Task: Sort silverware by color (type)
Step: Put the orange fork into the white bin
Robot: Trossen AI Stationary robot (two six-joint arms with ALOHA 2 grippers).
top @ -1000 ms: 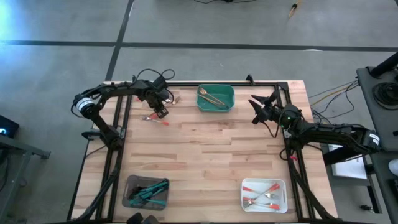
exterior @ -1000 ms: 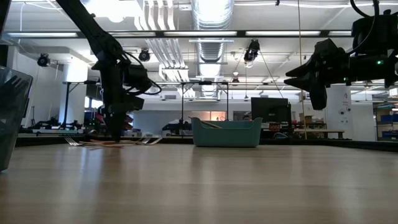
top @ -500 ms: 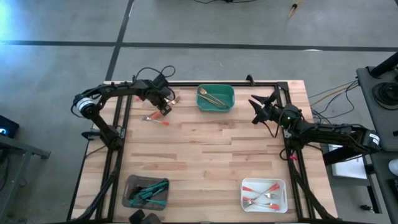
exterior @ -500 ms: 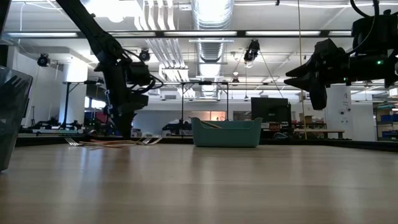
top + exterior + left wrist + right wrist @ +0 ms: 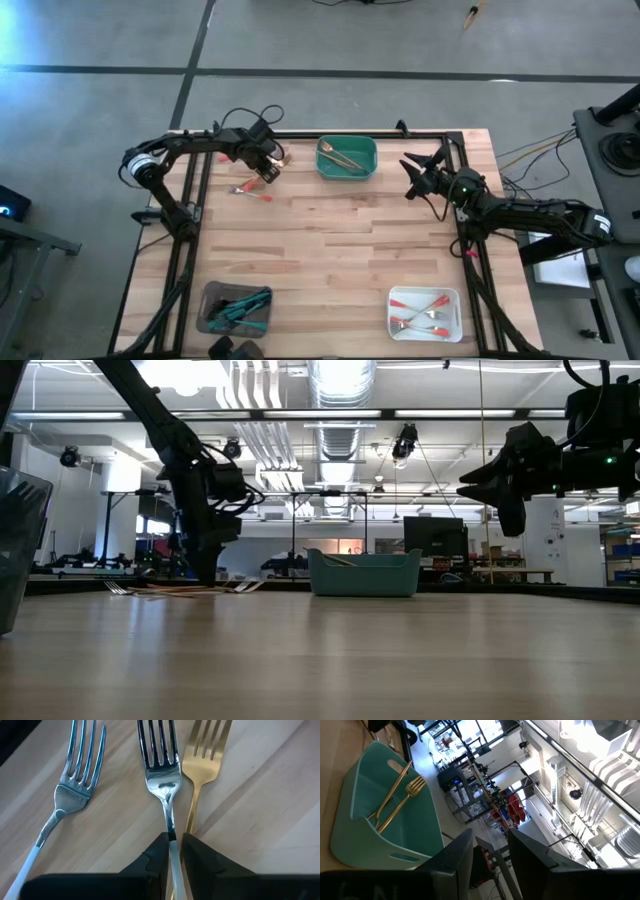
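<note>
Your left gripper (image 5: pixel 173 851) is pinching the handle of the silver-headed fork (image 5: pixel 161 780) at the table's far left, a gold fork (image 5: pixel 200 765) just beside. Next, lift cleanly. Your right gripper (image 5: pixel 412 172) waits, spread.

— Any writing to read from where you stand? A brand, a number, a sign?

— None that I can make out. The forks (image 5: pixel 165 780) in front of my left fingers (image 5: pixel 150 865) carry no stamp or mark on the metal that I can see.

— And the trays, or the bench itself?

— The green tray (image 5: pixel 346 158) shows plain walls, no label. The bench (image 5: pixel 330 250) is bare wood grain, no sticker, no number.

— The room behind?

— There are screens and shelves far back in the low view, but anything on them is too small and blurred for me to read.
</note>
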